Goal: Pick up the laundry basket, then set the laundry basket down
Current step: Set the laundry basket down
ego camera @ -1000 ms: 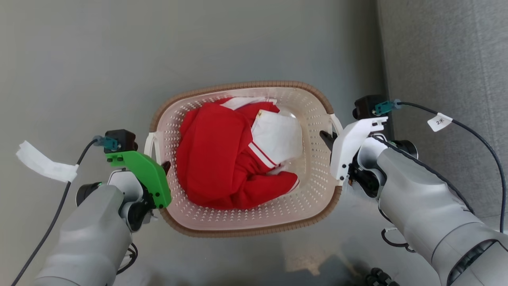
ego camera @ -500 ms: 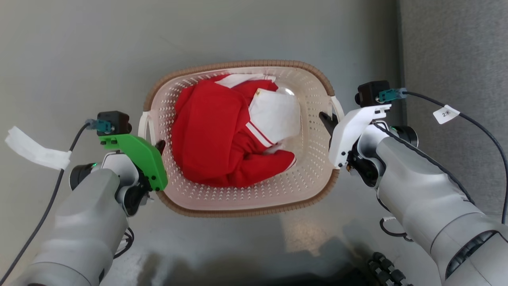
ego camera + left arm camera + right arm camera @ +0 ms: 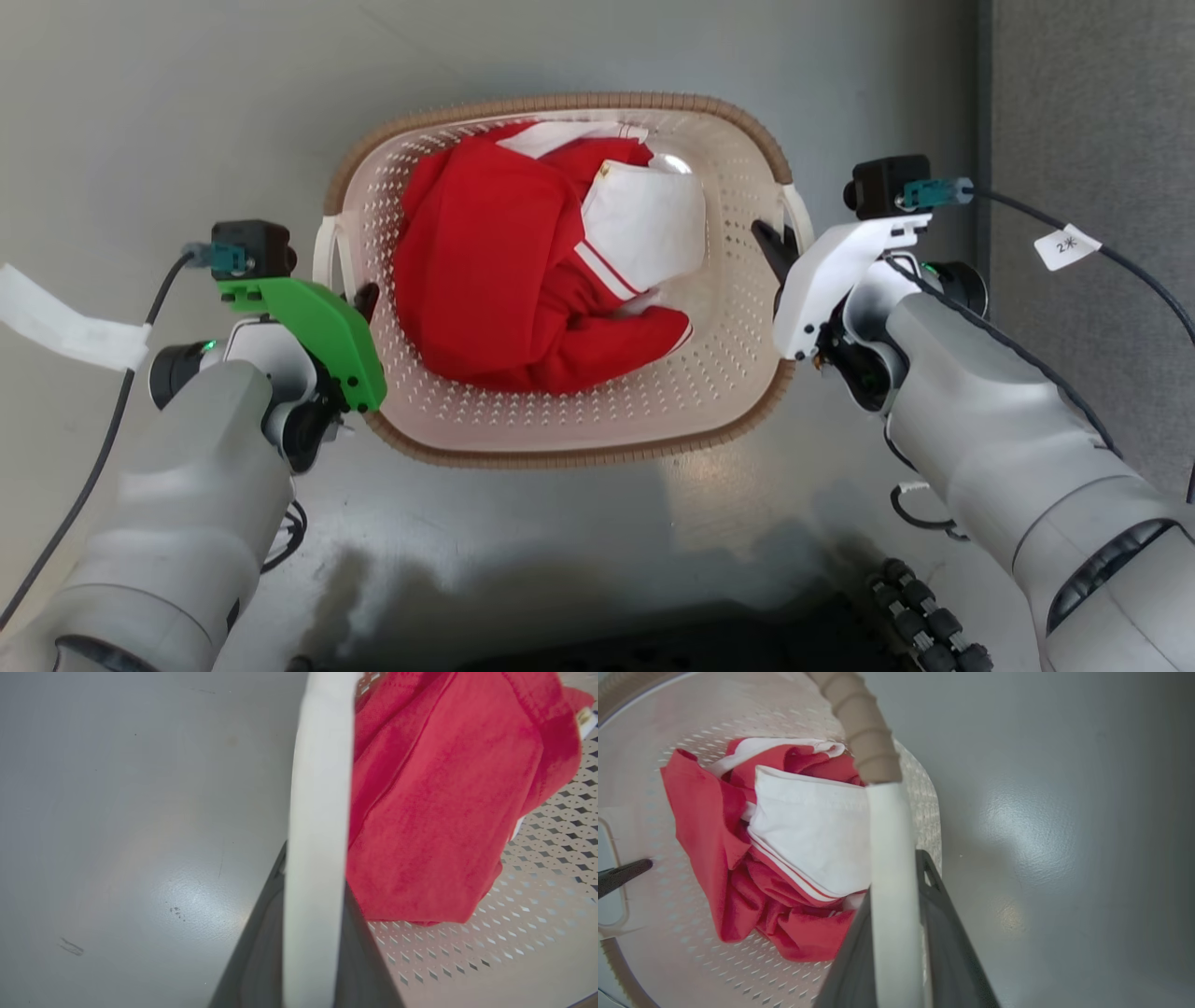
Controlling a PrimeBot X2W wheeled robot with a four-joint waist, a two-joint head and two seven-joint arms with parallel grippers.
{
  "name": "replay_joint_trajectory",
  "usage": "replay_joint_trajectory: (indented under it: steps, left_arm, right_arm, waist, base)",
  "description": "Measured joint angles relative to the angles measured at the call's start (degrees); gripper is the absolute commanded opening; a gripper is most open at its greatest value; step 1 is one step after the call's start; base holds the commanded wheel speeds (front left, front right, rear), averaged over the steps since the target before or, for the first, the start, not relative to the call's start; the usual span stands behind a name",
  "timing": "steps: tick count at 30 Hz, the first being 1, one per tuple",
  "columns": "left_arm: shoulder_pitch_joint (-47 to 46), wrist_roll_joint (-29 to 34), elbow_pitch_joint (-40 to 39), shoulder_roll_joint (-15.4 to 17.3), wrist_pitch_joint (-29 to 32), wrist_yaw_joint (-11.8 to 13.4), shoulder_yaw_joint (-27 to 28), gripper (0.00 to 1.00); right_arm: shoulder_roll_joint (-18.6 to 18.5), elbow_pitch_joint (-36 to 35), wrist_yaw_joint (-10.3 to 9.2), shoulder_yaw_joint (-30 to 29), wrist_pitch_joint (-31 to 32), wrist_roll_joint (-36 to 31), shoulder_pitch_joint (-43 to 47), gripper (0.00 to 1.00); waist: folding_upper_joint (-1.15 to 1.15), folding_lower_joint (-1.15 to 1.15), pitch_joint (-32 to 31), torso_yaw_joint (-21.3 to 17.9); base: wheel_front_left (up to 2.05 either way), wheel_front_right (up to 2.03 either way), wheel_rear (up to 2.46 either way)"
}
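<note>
At laundry basket (image 3: 560,456) handles (image 3: 325,254), left fingers (image 3: 366,301), right fingers (image 3: 771,245) clamped, forearms (image 3: 990,420) converging.

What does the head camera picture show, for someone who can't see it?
The left gripper and right gripper hold the laundry basket, cream with a brown rim, by its white side handles. Red-and-white clothes lie bundled inside, over a grey floor.

Head view looks down; close wrist views share the laundry basket (image 3: 714,392)

Laundry basket (image 3: 719,383) looks perforated plastic, garment (image 3: 485,280) soft red cloth, floor (image 3: 187,112) faintly glossy.
</note>
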Motion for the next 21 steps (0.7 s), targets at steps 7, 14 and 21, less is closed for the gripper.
replay_joint_trajectory:
  steps: [7, 14, 21]
  left_arm:
    - [-1.92, 0.41, 0.35, -0.13, -0.59, 0.0, -0.23, 0.0]
    - [-2.45, 0.42, 1.27, -0.24, -1.07, -0.19, -0.48, 0.0]
    - [-3.3, 0.42, 1.62, -0.3, -1.24, -0.53, -1.04, 1.0]
  right_arm:
    - [-0.01, 0.46, 0.01, -0.05, -0.97, 0.12, -1.98, 0.0]
    - [0.05, 0.92, 0.11, -0.08, -1.26, 0.66, -2.62, 0.0]
    - [0.0, 1.45, 0.48, -0.07, -1.8, 1.44, -3.05, 0.31]
  waist:
    - [0.0, 0.0, 2.74, 0.29]
    - [0.0, 0.0, 4.64, 0.57]
    - [0.0, -0.01, 5.37, 0.68]
  base:
    - [0.0, 0.0, 0.0]
    - [0.0, 0.0, 0.0]
    - [0.0, 0.0, 0.0]
